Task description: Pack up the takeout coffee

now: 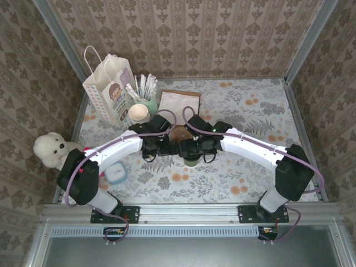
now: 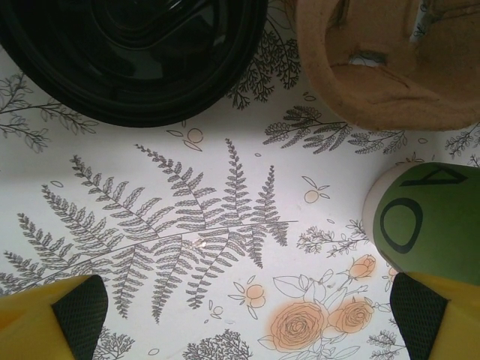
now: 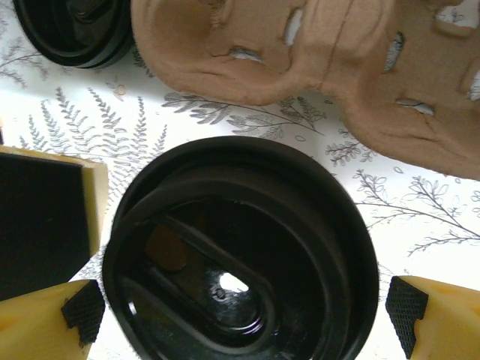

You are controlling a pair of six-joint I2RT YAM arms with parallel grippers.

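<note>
Right gripper [image 3: 246, 313] wide open, straddling the takeout coffee [image 3: 240, 255] — not clamped. Left gripper [image 2: 249, 311] wide open above the desk [image 2: 187, 172] — holding nothing.

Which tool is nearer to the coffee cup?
Right. The right tool hangs open directly over the cup, straddling it. The left tool, also open, is off to one side, with the cup just beside one of its fingers.
</note>
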